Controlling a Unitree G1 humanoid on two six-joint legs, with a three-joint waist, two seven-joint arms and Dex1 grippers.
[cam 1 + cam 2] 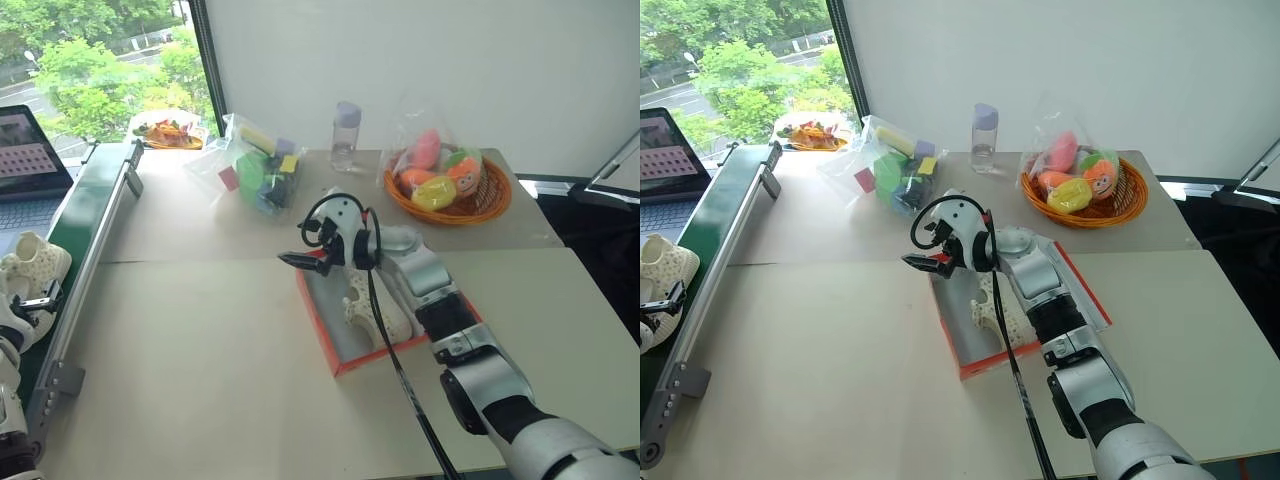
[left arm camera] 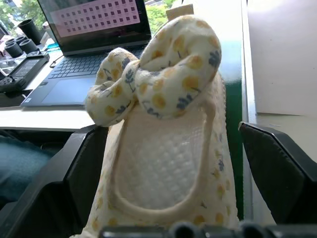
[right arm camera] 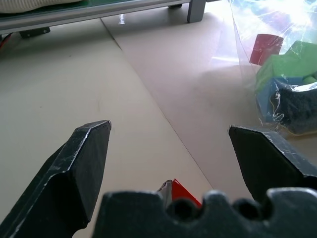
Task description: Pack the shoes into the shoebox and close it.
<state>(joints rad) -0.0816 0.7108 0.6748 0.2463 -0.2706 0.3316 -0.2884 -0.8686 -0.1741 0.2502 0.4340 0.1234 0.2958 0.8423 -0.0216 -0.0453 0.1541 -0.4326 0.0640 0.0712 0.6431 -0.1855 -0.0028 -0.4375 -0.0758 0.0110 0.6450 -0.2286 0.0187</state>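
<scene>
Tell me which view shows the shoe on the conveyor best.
The left wrist view: the shoe sits close up between the left gripper's open fingers, bow and insole plain. Both eye views show it small at the left edge, partly cut off. The right wrist view catches a pale sliver that may be it.

The right arm (image 1: 440,310) is built from chunky silver-grey shells split up by black bands, with a glossy black joint near the elbow and a white shell at the wrist. A black cable (image 1: 385,340) is run along the top of it and looped in a big arc over the wrist, right behind the right gripper (image 1: 300,262), which is made of two flat black fingers (image 3: 84,168) with angular chamfered tips and a black base plate scalloped along its edge. The left gripper (image 2: 173,163) is done in the same matte black, with wide wedge-shaped fingers (image 2: 277,173) and a row of small round bumps along the base.
</scene>
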